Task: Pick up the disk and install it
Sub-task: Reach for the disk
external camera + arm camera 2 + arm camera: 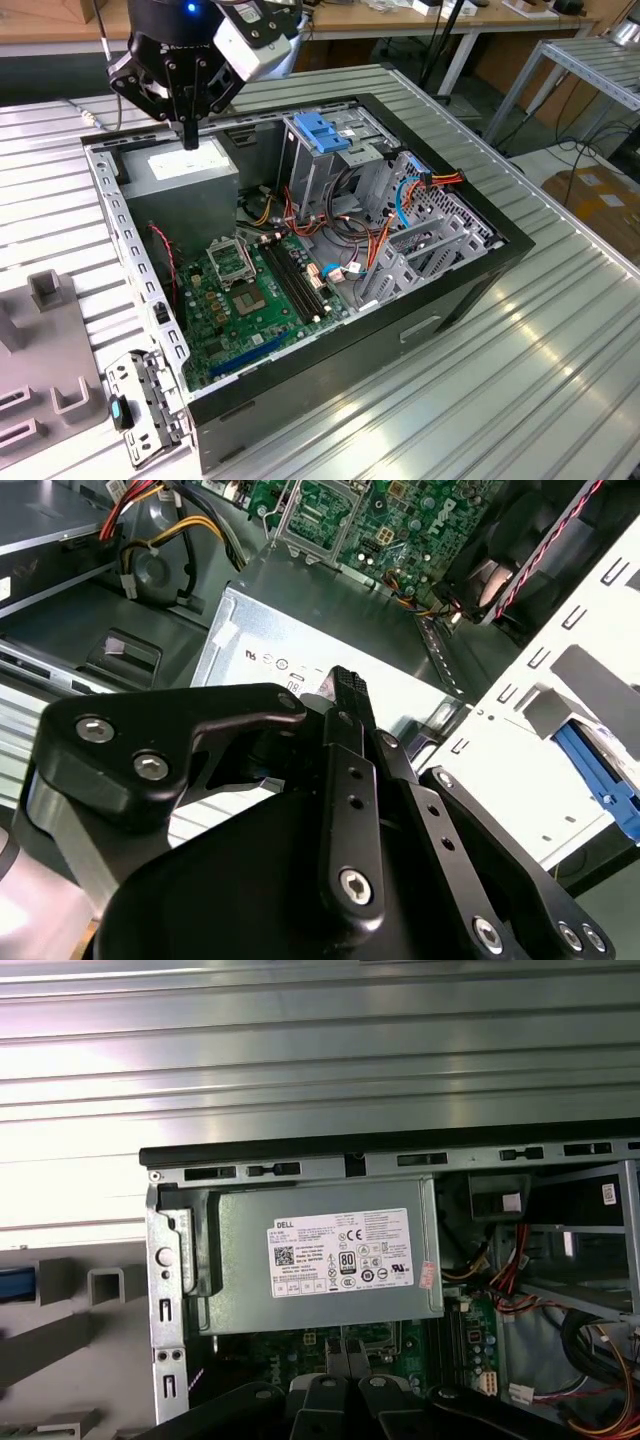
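What I took for the disk was a blue-railed piece cut off at the frame edge in the second wrist view. It sat outside the case wall, beside the grey fixture blocks on the desk. Its label and metal face were hidden, so this was a judgement. The hand hung well apart from it, over the power-supply box inside the open case, fingers pressed together and holding nothing. To do the pick-up well, the fingers would have to spread before reaching the disk and close across its flat body, not the plastic rails. The drive cage with its blue latch looked like the likely bay, though cables crowded it and its slot was hard to make out.
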{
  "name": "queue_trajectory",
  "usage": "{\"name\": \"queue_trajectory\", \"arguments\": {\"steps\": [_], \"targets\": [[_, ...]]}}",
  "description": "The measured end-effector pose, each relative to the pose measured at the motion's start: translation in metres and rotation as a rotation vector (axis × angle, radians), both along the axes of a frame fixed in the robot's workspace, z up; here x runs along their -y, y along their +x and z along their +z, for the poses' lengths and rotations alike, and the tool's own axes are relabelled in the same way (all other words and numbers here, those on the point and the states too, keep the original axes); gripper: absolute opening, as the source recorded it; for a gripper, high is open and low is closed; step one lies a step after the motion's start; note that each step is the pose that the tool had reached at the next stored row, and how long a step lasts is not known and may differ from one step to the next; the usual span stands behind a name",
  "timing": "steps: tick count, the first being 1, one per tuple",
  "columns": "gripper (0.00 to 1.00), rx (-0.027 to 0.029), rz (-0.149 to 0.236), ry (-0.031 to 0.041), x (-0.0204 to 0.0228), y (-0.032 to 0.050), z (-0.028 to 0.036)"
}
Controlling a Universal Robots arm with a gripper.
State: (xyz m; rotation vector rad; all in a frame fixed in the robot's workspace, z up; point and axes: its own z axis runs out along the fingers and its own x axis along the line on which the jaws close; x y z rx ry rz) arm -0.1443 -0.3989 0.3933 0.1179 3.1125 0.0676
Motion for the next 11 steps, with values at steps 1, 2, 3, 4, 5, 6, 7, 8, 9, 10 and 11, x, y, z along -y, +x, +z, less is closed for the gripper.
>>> {"name": "queue_trajectory", "arguments": {"steps": [1,2,3,4,5,6,7,8,9,10,11], "targets": [[0.11,0.0000,0.000,0.0000,0.0000,-0.0004,0.0000],[0.11,0.0000,0.000,0.0000,0.0000,-0.0009,0.0000],[0.11,0.0001,0.000,0.0000,0.0000,-0.0013,0.0000],[0.11,0.0000,0.000,0.0000,0.0000,-0.0021,0.0000],[0.11,0.0000,0.000,0.0000,0.0000,-0.0030,0.0000],[0.11,0.0000,0.000,0.0000,0.0000,-0.0033,0.0000],[0.11,0.0000,0.000,0.0001,0.0000,-0.0038,0.0000],[0.11,0.0001,0.000,0.0000,0.0000,-0.0045,0.0000],[0.11,0.0000,0.000,0.0000,0.0000,-0.0052,0.0000],[0.11,0.0000,0.000,0.0001,0.0000,-0.0057,0.0000],[0.11,0.0000,0.000,0.0000,0.0000,-0.0062,0.0000]]}}
